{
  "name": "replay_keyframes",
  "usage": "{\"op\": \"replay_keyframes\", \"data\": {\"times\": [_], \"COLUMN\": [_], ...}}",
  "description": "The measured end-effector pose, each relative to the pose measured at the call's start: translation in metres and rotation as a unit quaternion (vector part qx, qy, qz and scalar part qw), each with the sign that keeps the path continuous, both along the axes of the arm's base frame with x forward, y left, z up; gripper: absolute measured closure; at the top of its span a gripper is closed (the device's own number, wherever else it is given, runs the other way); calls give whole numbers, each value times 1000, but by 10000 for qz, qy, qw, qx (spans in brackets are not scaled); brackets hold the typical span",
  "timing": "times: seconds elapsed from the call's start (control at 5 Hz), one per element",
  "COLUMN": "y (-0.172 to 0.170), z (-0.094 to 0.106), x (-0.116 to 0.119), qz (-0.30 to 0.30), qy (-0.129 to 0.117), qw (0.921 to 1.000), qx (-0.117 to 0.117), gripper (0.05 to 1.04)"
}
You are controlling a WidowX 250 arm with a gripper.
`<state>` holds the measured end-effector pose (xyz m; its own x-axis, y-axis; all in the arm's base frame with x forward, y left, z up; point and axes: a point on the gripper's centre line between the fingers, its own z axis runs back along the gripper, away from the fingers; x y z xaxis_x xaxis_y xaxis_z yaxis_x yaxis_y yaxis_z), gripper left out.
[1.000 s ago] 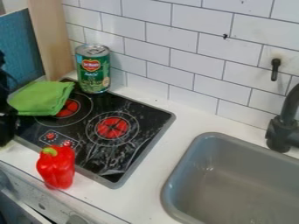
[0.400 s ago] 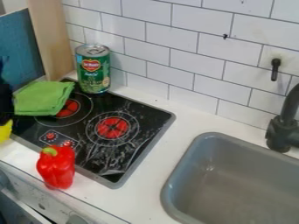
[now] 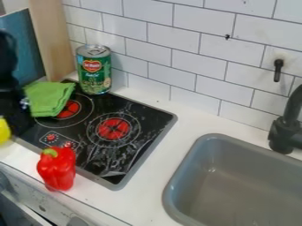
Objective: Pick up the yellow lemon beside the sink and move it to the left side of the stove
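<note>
A smooth, rounded yellow object (image 3: 4, 131), its long axis hidden by the view's edge, shows just below the black two-finger pincer (image 3: 16, 119), whose grip I cannot tell, with a green folded cloth (image 3: 50, 98) just beyond the pincer and a glossy red bell pepper (image 3: 57, 170) nearer the camera.

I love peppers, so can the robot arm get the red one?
Probably yes. The robot arm is nearby, and the red pepper stands uncovered on the counter. The yellow thing by the arm could be a bother if it's being held; I can't tell.
</note>
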<state>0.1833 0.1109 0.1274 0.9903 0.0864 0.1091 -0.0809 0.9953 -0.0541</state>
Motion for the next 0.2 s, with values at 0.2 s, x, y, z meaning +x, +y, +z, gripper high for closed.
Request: {"op": "replay_keyframes", "data": {"times": [0.2], "y": [-5], "z": [-6], "x": [-9], "qz": [-283], "qy": [581], "qw": [9978], "qx": [-173], "gripper": [74]}}
